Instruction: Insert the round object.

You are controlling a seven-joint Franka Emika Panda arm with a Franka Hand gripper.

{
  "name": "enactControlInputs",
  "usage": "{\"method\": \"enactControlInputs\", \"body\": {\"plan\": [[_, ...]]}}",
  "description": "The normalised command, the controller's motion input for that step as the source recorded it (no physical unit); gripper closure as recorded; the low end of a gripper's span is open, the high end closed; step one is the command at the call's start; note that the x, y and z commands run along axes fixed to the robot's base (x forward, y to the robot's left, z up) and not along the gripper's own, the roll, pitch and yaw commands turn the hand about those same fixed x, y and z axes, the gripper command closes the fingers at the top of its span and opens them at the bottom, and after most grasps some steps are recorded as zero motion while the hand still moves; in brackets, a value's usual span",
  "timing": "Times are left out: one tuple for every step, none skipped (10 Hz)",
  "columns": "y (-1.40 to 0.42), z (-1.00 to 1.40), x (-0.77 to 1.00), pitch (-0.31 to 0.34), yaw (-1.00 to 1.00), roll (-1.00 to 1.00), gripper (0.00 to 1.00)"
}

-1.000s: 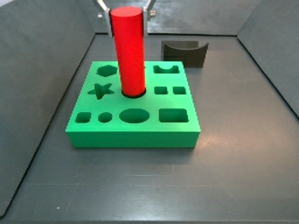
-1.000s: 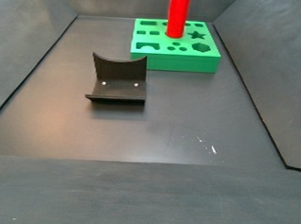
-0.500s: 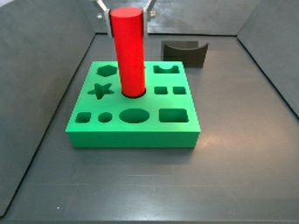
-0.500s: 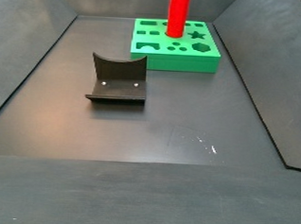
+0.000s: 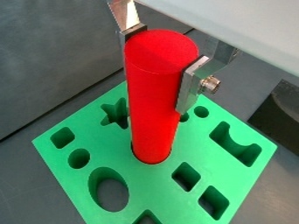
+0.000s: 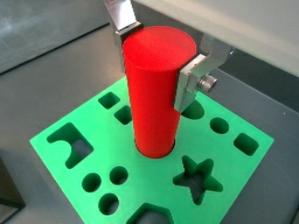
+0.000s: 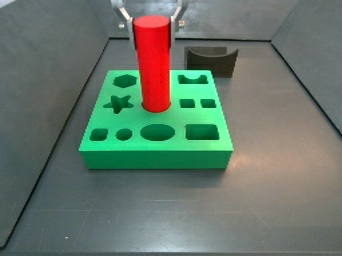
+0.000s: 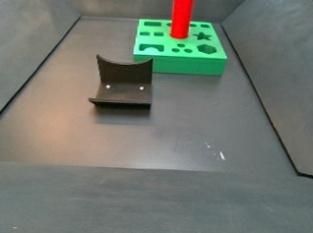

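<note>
The round object (image 7: 152,60) is a tall red cylinder standing upright with its lower end in the round hole near the middle of the green block (image 7: 154,158). It shows the same way in the other side view (image 8: 182,12). My gripper (image 7: 151,15) is at the cylinder's top, one silver finger on each side, shut on it. In both wrist views the fingers (image 5: 193,83) (image 6: 191,83) press against the upper part of the cylinder (image 5: 158,96) (image 6: 158,87). The block (image 5: 146,179) (image 6: 152,179) carries several other shaped holes, all empty.
The fixture (image 7: 211,60), a dark bracket with a curved notch, stands on the dark floor beyond the block; in a side view it (image 8: 122,82) sits well apart from the block (image 8: 189,66). Grey walls enclose the floor.
The cylinder's top sits slightly lower than before, so it has sunk a little into the round hole. The block has shifted slightly and the fixture has stayed in place.
</note>
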Motion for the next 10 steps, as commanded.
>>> {"method": "enactControlInputs", "body": {"plan": [[0.0, -0.36, 0.0, -0.003, 0.0, -0.04, 1.0], [0.0, -0.37, 0.0, -0.014, 0.0, -0.04, 1.0], [0.0, -0.35, 0.0, -0.014, 0.0, -0.04, 1.0], [0.0, -0.31, 0.0, -0.016, 0.0, -0.04, 1.0], [0.0, -0.28, 0.0, -0.013, 0.0, -0.04, 1.0], [0.0, -0.24, 0.0, -0.02, 0.0, -0.06, 1.0], [0.0, -0.18, 0.0, -0.027, 0.0, -0.08, 1.0], [0.0, -0.05, 0.0, -0.023, 0.0, -0.05, 1.0], [0.0, -0.02, 0.0, -0.021, 0.0, -0.01, 1.0], [0.0, 0.0, 0.0, 0.0, 0.0, 0.0, 1.0]]}}
